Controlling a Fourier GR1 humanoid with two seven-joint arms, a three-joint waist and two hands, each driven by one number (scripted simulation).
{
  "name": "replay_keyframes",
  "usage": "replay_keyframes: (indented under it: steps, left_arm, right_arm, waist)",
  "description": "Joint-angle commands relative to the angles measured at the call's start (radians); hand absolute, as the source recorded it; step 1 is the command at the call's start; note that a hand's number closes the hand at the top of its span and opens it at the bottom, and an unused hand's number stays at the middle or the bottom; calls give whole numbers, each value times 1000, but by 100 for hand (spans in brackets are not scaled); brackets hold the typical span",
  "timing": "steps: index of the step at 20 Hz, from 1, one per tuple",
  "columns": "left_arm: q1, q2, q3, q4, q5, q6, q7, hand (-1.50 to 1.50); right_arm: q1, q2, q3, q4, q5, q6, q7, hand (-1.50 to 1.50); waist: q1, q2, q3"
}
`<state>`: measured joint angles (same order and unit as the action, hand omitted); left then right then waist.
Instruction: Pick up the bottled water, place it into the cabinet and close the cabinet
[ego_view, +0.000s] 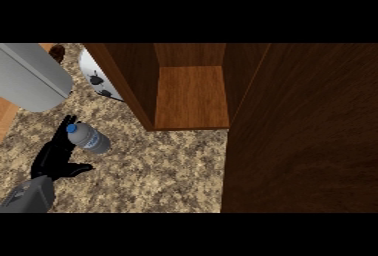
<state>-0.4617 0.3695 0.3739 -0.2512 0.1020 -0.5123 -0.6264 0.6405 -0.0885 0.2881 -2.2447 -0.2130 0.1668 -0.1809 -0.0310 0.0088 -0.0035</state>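
Observation:
A clear water bottle with a blue cap stands on the speckled counter at the left. My left hand rises from the lower left just beside it, fingers straight and close to the bottle's left side, thumb spread below, not closed round it. The wooden cabinet stands open at centre top, its inner shelf bare. Its open door fills the right side of the view. My right hand does not show.
A grey rounded appliance sits at the upper left. A white object with dark knobs stands behind the cabinet's left wall. Speckled counter stretches between the bottle and the door.

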Motion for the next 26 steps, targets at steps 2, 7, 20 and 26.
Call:
replay_keyframes:
  steps: [2, 7, 20, 26]
  left_arm:
    - [-20, -20, -15, 55, -23, -34, -68, -150]
    - [-39, -11, 14, 78, 4, -79, -72, -150]
    - [-36, -91, 22, 82, 37, -212, -19, -150]
    - [-61, -90, 5, 57, 23, -233, -6, -150]
  right_arm:
    - [-44, 7, -3, 71, 14, -1, -14, -150]
    - [-30, 3, 2, 7, -3, -18, 30, -150]
    - [-11, 4, 32, 60, 19, -1, -42, -150]
    - [-71, 6, -20, 92, -19, -10, -25, -150]
  waist:
    - [3, 1, 0]
    - [-6, 6, -2]
    - [-4, 3, -1]
    - [-3, 7, -1]
